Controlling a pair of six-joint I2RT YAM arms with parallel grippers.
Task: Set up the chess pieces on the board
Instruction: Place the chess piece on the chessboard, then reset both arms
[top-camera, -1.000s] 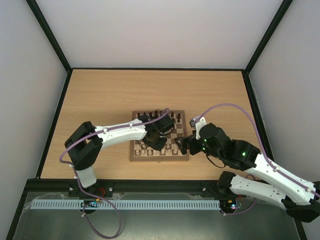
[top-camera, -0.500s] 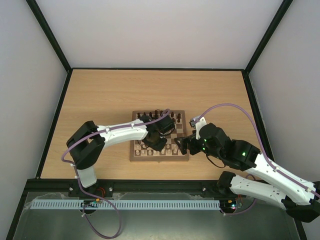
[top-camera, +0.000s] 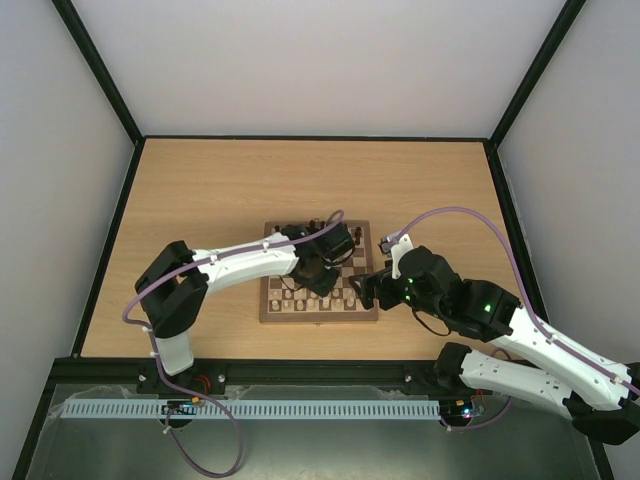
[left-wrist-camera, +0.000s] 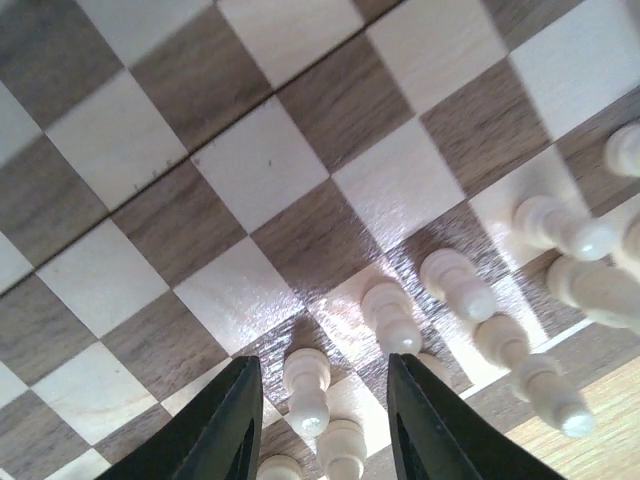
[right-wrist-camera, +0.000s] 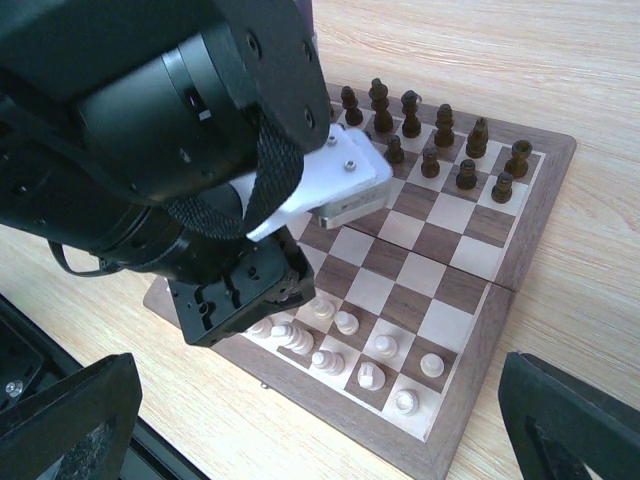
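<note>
Jaws of left gripper (left-wrist-camera: 323, 400) stand apart around pale pawn (left-wrist-camera: 306, 388) (ungripped); right gripper (right-wrist-camera: 320, 420) wide, empty.

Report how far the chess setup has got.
Done: dark pieces stand in two rows at the far end of the board, pale pieces in two rows at the near end. In hand: the left pincer hangs open around an upright pale pawn, not touching it; the right pincer is open, empty. Left: the left arm hides part of both sides, so gaps cannot be counted.

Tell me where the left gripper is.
In the top view, the left gripper hovers over the near rows of the board, left of centre, a pale pawn between its fingers.
</note>
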